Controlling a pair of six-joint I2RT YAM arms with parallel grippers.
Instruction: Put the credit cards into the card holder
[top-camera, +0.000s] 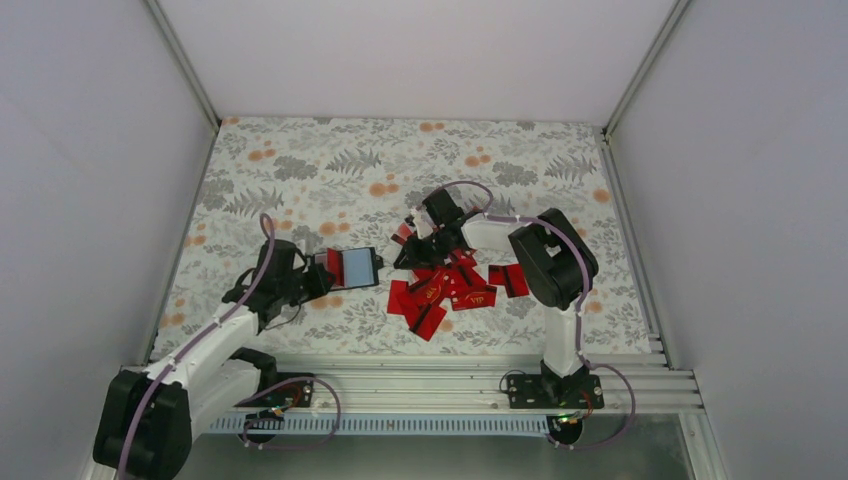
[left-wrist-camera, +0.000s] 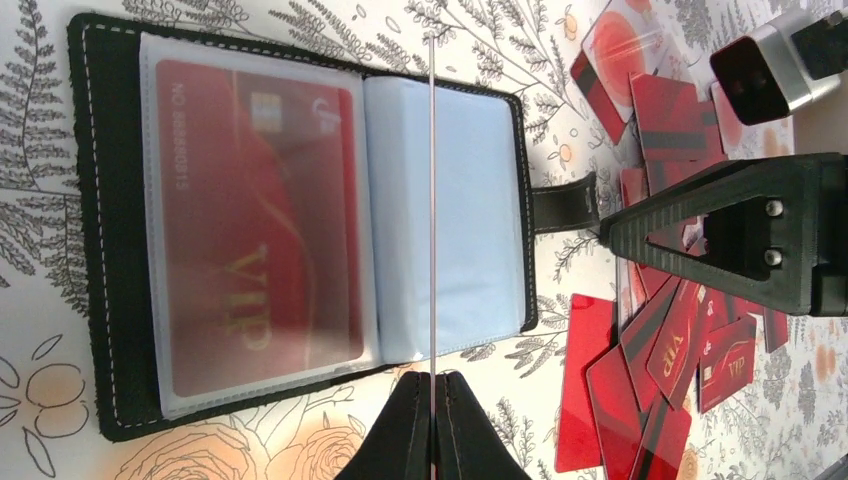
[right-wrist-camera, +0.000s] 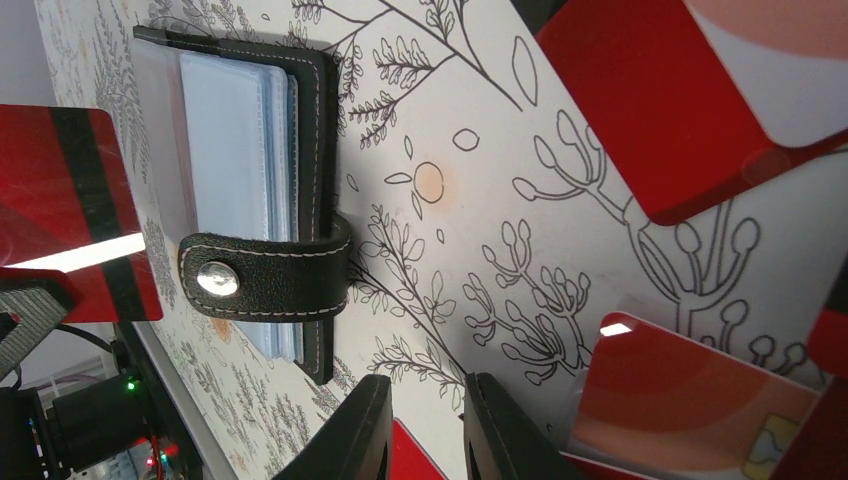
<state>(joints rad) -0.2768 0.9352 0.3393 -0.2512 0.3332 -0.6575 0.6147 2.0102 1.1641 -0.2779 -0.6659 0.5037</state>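
Open card holder (top-camera: 357, 267) lay flat on table (top-camera: 300, 160), left of credit cards (top-camera: 445, 290); long axis ran left-right, snap tab (left-wrist-camera: 565, 207) pointed right toward pile. Closed left gripper (left-wrist-camera: 432, 400) pinched red striped credit card. On right gripper (right-wrist-camera: 428, 425), narrow gap; grip unclear.

The credit cards (top-camera: 432, 290) are glossy plastic, the card holder (left-wrist-camera: 100, 200) grained matt leather.

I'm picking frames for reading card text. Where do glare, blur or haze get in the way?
Left wrist: the VIP card in the card holder looks milky behind its sleeve. Right wrist: a glare band crosses the striped card; the upper-right card looks soft. Top external: evenly lit, loose cards too small to read.
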